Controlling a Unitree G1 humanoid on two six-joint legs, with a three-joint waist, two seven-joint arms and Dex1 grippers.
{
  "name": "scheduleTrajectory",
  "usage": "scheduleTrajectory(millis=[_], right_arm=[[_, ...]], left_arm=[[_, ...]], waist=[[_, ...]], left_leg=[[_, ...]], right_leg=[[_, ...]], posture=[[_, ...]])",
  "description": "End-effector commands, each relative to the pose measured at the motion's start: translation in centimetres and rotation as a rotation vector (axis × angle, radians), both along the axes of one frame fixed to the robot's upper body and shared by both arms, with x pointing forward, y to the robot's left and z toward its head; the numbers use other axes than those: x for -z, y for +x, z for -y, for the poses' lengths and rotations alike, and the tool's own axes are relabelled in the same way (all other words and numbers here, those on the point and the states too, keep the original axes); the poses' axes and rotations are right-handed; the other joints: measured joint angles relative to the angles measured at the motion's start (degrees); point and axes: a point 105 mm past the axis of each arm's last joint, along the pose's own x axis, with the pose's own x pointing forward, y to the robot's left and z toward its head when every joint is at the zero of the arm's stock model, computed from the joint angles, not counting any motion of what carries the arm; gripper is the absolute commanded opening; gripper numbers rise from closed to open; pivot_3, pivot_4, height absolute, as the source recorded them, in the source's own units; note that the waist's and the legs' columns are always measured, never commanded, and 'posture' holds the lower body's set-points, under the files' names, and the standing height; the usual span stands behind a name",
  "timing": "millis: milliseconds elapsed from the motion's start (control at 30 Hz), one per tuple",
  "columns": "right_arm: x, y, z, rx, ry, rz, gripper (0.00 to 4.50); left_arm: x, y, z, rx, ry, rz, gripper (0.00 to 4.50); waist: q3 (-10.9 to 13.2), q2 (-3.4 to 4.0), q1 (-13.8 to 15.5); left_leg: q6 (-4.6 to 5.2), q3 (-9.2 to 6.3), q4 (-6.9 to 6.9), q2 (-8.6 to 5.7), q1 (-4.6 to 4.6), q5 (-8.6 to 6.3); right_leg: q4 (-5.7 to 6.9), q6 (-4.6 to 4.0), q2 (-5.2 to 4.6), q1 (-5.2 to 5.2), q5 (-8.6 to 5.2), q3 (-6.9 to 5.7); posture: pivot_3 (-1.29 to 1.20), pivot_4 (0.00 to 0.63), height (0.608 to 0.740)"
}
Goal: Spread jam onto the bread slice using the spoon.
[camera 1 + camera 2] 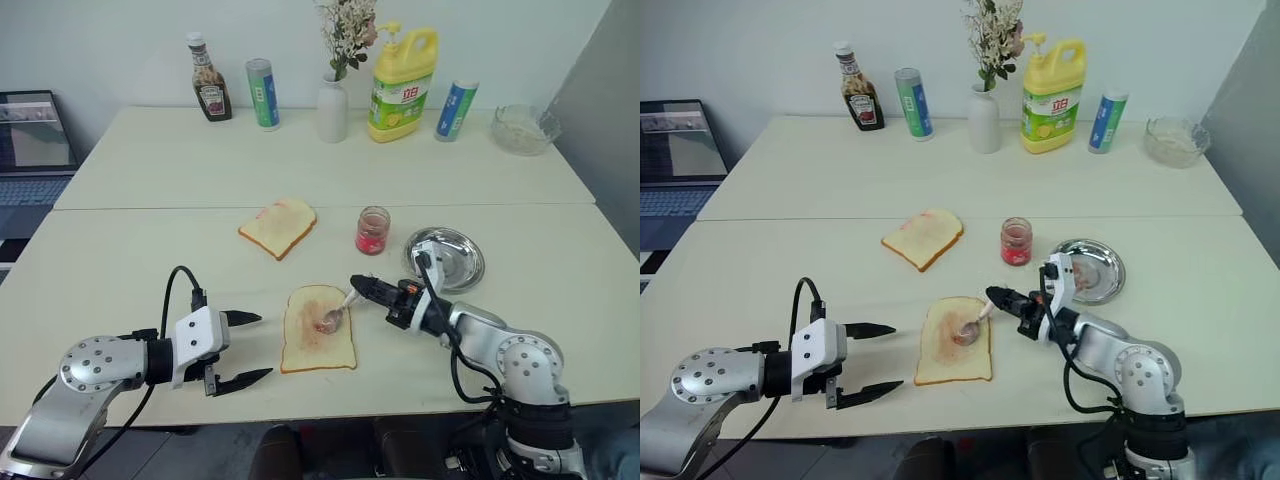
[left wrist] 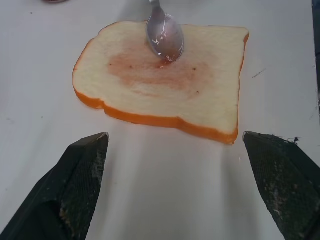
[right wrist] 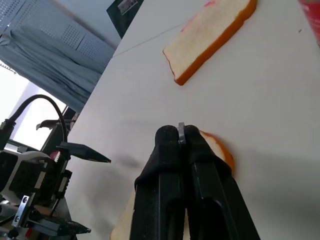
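Pressing the small shiny silver metal spoon [image 2: 164, 35] bowl-down onto the pale tan-crusted bread slice [image 1: 318, 328], right on its pinkish-brown jam smear [image 2: 160, 72], probably to drag the smear outward. Right gripper [image 1: 366, 288] clamped tight on the thin handle, just right of the slice and low (a flat angle suits wiping). Left gripper [image 1: 242, 348] gaping wide and empty just left of the slice, apparently standing clear. Small clear glass jar of red-pink jam [image 1: 372, 231] upright beyond the slice, within easy reach for reloading.
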Motion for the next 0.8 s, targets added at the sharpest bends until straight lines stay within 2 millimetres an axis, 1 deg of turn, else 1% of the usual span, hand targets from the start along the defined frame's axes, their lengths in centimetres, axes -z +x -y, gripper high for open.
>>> scheduleTrajectory(millis=[33,100,233,300,367,567,800], right_arm=[[-2.4,0.9,0.1,0.045,0.054,0.085,0.04],[-2.4,1.4,0.0,0.063,0.065,0.071,0.04],[-0.5,1.8,-1.2,0.070,0.086,-0.033,0.04],[0.6,1.3,-1.7,0.054,0.086,-0.095,0.04],[1.3,0.8,-1.8,0.037,0.092,-0.138,0.04],[2.2,-0.7,-1.3,0.021,0.101,-0.205,0.04],[2.3,-1.8,0.0,0.003,0.111,-0.243,0.04]], left_arm=[[-0.9,0.1,0.6,0.022,-0.005,0.036,4.50],[-1.0,0.2,0.6,0.023,-0.006,0.037,4.50],[-1.2,0.2,0.9,0.028,-0.008,0.037,4.50],[-1.3,0.3,0.9,0.030,-0.009,0.037,4.50],[-1.3,0.3,0.9,0.030,-0.010,0.036,4.50],[-1.4,0.4,1.1,0.033,-0.015,0.036,4.50],[-1.4,0.5,1.3,0.043,-0.016,0.037,4.50]], waist=[[0.00,0.00,0.00],[0.00,0.00,0.00],[0.00,0.00,-0.02],[0.00,0.00,-0.02],[0.00,0.00,0.05],[0.00,0.00,-0.02],[0.00,0.00,-0.02]], left_leg=[[0.00,0.00,0.00,0.00,0.00,0.00],[0.00,-0.01,0.00,0.00,0.00,0.00],[0.00,0.01,-0.02,0.00,-0.01,0.00],[0.00,0.01,-0.02,0.00,-0.02,0.00],[0.00,0.01,-0.02,-0.01,-0.02,0.00],[0.00,0.00,-0.03,0.00,-0.01,0.00],[0.00,0.01,-0.03,-0.01,-0.01,0.00]], right_leg=[[0.01,0.00,0.00,0.00,0.00,0.00],[0.01,0.00,0.01,0.00,0.00,-0.01],[-0.01,-0.08,0.00,-0.01,0.05,0.01],[-0.01,-0.09,0.00,-0.02,0.05,0.01],[-0.01,-0.09,-0.01,-0.02,0.05,0.00],[0.00,-0.09,-0.01,-0.01,0.05,0.00],[-0.02,-0.08,-0.01,-0.01,0.04,0.01]], posture=[[0.00,0.150,0.740],[0.00,0.150,0.740],[0.00,0.150,0.740],[0.00,0.150,0.740],[0.00,0.150,0.740],[0.00,0.150,0.740],[0.00,0.150,0.740]])
